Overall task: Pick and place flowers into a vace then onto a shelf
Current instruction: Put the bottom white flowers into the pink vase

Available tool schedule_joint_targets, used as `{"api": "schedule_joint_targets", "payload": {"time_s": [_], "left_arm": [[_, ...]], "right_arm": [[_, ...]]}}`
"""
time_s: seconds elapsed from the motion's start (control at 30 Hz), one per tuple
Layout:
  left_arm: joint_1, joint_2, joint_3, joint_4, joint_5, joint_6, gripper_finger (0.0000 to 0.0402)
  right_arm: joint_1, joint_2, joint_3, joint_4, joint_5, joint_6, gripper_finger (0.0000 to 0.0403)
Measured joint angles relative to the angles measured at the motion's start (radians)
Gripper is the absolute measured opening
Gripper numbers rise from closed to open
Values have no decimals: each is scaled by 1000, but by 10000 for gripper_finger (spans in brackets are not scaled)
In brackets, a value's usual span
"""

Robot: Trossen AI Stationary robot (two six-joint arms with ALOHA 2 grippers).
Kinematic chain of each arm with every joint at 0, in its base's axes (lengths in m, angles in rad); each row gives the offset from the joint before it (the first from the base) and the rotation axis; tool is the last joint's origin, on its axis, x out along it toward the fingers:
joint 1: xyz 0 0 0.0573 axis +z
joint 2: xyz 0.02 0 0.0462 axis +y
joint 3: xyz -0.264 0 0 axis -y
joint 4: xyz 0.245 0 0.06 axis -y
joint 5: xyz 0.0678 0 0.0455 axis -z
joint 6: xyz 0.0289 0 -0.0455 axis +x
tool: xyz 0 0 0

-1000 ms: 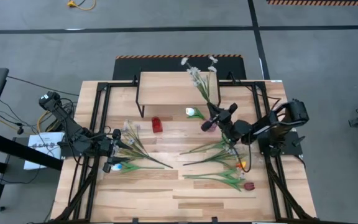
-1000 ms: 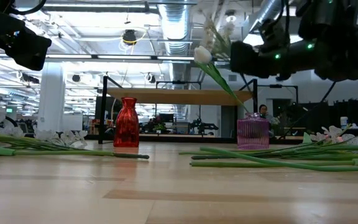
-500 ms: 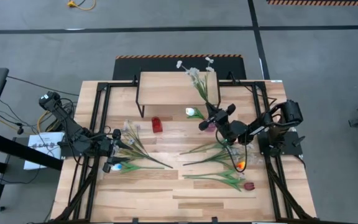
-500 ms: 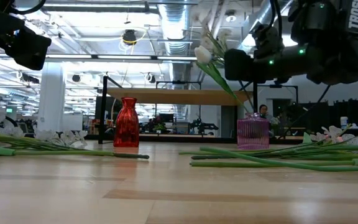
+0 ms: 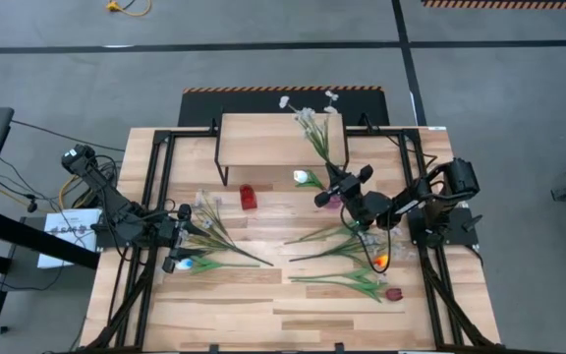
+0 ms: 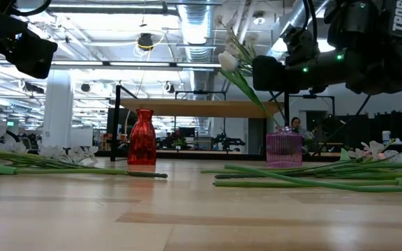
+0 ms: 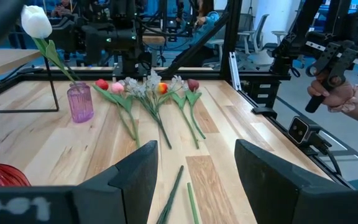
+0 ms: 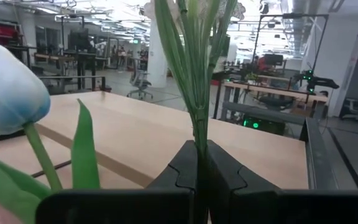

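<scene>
My right gripper [image 5: 334,189] is shut on a spray of small white blossoms [image 5: 310,120], which reaches out over the light-wood shelf [image 5: 263,138] at the far edge. Just below the gripper stands a purple vase [image 6: 283,149] with a white tulip [image 5: 304,177] in it. A red vase [image 5: 248,197] stands to its left. My left gripper [image 7: 194,186] hangs open at the table's left, level, above the flowers lying there [image 5: 209,234]. More flowers [image 5: 354,264] lie at the right. My right gripper pinches the spray's bundled green stems [image 8: 199,149] between its two fingers, well below the blossoms. The fingers are about level and lie across the stems. The spray is lifted and slants up and away over the shelf; the gripper hides its lower end.
Dark metal frame rails [image 5: 160,187] run along both sides of the table. A person's hand [image 7: 331,93] holding a controller shows beyond the table's right edge. Bare wood lies at the table's near middle [image 5: 263,305].
My right gripper has shifted slightly toward the table's left with the spray, and the blossom end has swung a little left over the shelf. For the last half second it has kept still.
</scene>
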Motion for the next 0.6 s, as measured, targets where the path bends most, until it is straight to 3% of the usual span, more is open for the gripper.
{"api": "schedule_joint_targets", "payload": {"time_s": [0.6], "left_arm": [[0,0,0,0,-4,17,204]], "right_arm": [[-9,-1,-1,-46,-8,31,2]]}}
